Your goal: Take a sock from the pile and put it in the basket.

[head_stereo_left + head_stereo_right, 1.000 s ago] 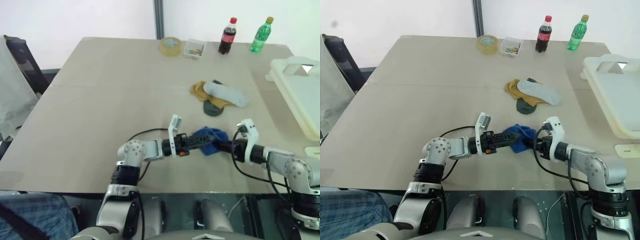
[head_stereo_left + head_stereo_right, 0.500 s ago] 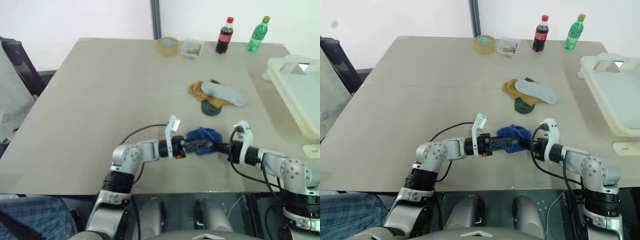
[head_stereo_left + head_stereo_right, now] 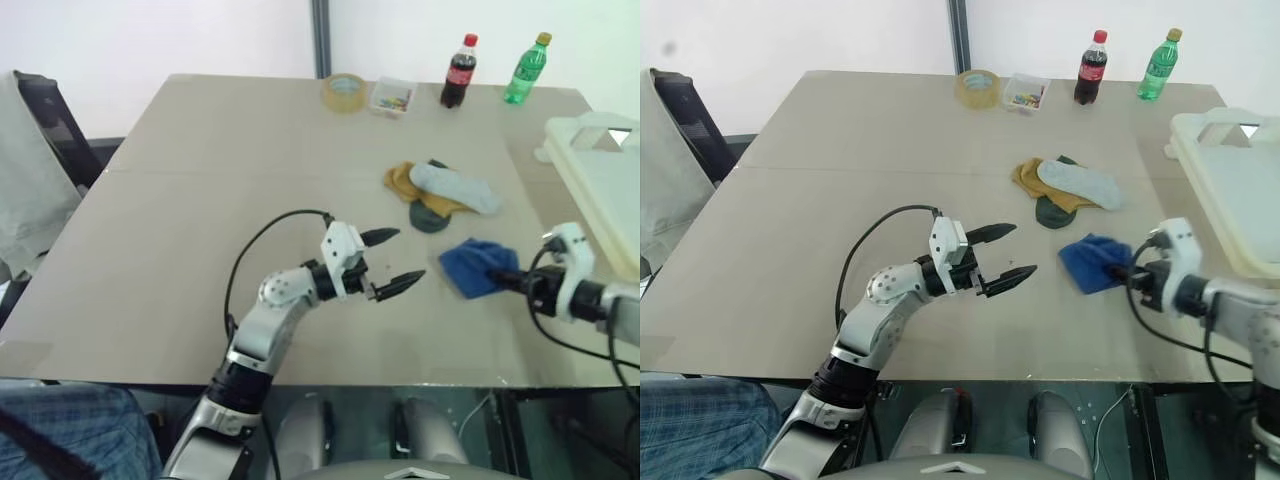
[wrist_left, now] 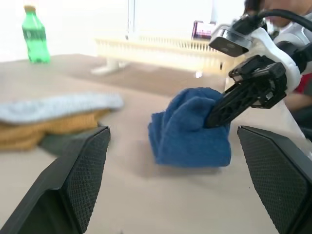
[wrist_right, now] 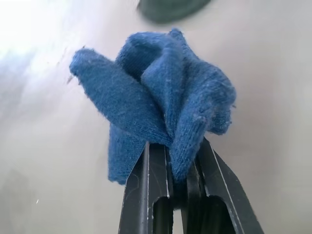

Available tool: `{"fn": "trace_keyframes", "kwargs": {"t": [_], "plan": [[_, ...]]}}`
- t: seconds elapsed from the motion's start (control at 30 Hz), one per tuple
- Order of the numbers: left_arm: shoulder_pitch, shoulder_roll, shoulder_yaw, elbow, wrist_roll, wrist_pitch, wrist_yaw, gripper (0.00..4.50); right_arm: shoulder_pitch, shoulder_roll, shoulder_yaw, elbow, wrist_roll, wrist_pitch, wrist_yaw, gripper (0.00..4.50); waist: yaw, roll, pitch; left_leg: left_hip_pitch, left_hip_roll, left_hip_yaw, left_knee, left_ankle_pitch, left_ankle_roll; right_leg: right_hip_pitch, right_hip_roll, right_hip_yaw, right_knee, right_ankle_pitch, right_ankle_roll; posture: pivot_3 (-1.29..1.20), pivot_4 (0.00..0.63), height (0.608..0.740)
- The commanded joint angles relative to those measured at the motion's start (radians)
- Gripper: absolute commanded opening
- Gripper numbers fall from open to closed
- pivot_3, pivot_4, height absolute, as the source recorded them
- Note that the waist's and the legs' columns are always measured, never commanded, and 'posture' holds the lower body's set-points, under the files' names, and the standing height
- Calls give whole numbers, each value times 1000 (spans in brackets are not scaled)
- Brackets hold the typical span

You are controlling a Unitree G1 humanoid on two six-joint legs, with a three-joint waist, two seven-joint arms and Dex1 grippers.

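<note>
A bright blue sock (image 3: 474, 266) hangs bunched just above the table near its front right, pinched by my right gripper (image 5: 179, 163), which is shut on its edge. The same blue sock (image 4: 191, 127) shows ahead of my left gripper (image 3: 392, 259), which stands open and empty to its left, fingers spread wide. The pile (image 3: 440, 193) lies behind the sock: a light grey sock over a mustard-yellow one and a dark green one. The cream basket (image 3: 603, 180) sits at the table's right edge, beyond my right gripper.
At the far edge of the table stand a roll of tape (image 3: 344, 92), a small clear box of coloured bits (image 3: 391, 97), a cola bottle (image 3: 459, 72) and a green bottle (image 3: 526, 70). A dark chair (image 3: 40, 125) stands left of the table.
My left gripper stayed wide open, rolled and rose a little. The right gripper carried the sock to the right and slightly up, away from the left gripper.
</note>
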Motion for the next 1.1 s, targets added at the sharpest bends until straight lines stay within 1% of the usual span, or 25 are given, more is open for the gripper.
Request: {"fn": "trace_keyframes", "kwargs": {"t": [0.03, 0.1, 0.17, 0.27, 0.4, 0.57, 0.73, 0.77, 0.8, 0.83, 0.87, 0.93, 0.97, 1.0, 1.03, 1.07, 1.1], "plan": [[-24, -24, -25, 12, 31, -85, -6, 4500, -51, -92, -106, 7, 32, 18, 22, 28, 0, 0, 0, 0, 0, 0, 0, 0, 0, 0, 0, 0, 0, 0, 0, 0, 150, 740], [-40, -45, -30, 32, 39, -109, -2, 4500, -63, -146, -123, 34, 38, 30, 43, 28, 1, 0, 0, 0, 0, -1, 0, 0, 0, 0, 1, 0, 0, 0, 0, 0, 150, 740], [-65, -81, -35, 64, 37, -122, 5, 4500, -88, -213, -141, 113, 19, 23, 64, 28, 4, 0, 0, 0, 1, -1, 0, 0, 0, 0, 1, -1, 0, 0, 0, 0, 150, 740], [-94, -113, -43, 101, 52, -150, 10, 4500, -116, -292, -136, 244, -29, -31, 95, 28, 3, 0, 0, -1, -1, 0, 1, 0, 0, 0, 0, 0, -1, 0, 0, 0, 150, 740], [-126, -166, -41, 121, 40, -155, 31, 4500, -236, -355, -125, 513, -69, -118, 162, 28, -1, 0, 0, 0, -1, 1, 1, -1, 1, 0, 1, 1, -1, 0, 1, 0, 150, 740], [-129, -195, -45, 125, 39, -153, 32, 4500, -407, -385, -61, 869, -193, -285, 173, 28, -2, 1, 0, 1, 0, 2, 1, -1, 1, 0, 2, 2, 0, 0, 1, 0, 150, 740], [-133, -210, -46, 124, 40, -158, 44, 4500, -596, -358, -69, 1209, -276, -427, 70, 28, -1, 4, 0, 1, 0, 4, 1, 0, 1, 0, 2, 4, 0, 0, 1, 0, 150, 740], [-134, -214, -45, 125, 39, -159, 46, 4500, -620, -353, -67, 1263, -292, -456, 56, 612, -1, 4, 0, 0, 0, 4, 0, 0, 1, -1, 2, 4, 0, 0, 1, 0, 150, 740], [-133, -218, -43, 124, 35, -158, 49, 4500, -636, -349, -61, 1304, -307, -481, 48, 788, 0, 4, 0, 0, 0, 6, 1, 0, 1, -1, 2, 4, -1, 0, 1, 0, 150, 740], [-132, -223, -40, 125, 31, -157, 53, 4500, -642, -345, -47, 1335, -329, -513, 45, 1127, 0, 4, 0, 0, 0, 6, 1, 0, 1, -1, 2, 4, -1, 0, 1, 0, 150, 740], [-131, -227, -38, 126, 29, -156, 57, 4500, -643, -342, -34, 1355, -348, -539, 47, 1603, 1, 4, 0, 0, 0, 8, 0, 0, 1, -1, 2, 4, -1, 0, 1, 0, 150, 740], [-129, -230, -36, 127, 31, -156, 59, 4500, -647, -341, -16, 1381, -376, -575, 55, 2398, 0, 4, 0, 0, 0, 9, 0, 0, 1, -1, 2, 4, -1, 0, 1, 0, 150, 740], [-127, -230, -35, 125, 30, -156, 61, 4500, -649, -341, -15, 1389, -384, -590, 51, 2978, 0, 6, 0, 0, 0, 10, 0, 0, 1, -1, 2, 4, -1, 0, 1, 0, 150, 740], [-126, -230, -34, 124, 30, -156, 63, 4500, -650, -342, -15, 1397, -390, -603, 48, 3260, -1, 7, 0, 0, 0, 10, 0, 0, 1, -1, 2, 5, -1, 0, 1, 0, 150, 740], [-125, -230, -33, 123, 30, -156, 65, 4500, -652, -343, -15, 1404, -395, -612, 47, 3687, -1, 8, 0, 0, 0, 11, 0, 0, 1, -1, 2, 6, -1, 1, 1, 0, 150, 740], [-124, -229, -34, 122, 30, -155, 66, 4500, -646, -345, -10, 1402, -407, -631, 49, 3881, -1, 8, -1, 1, 0, 11, 0, 0, 1, -1, 2, 6, -1, 1, 1, 0, 150, 740], [-123, -228, -34, 120, 30, -155, 65, 4500, -634, -348, 3, 1391, -425, -652, 52, 4483, -1, 8, -1, 1, 0, 11, 0, 0, 1, -1, 2, 6, -1, 1, 1, 0, 150, 740]]}}
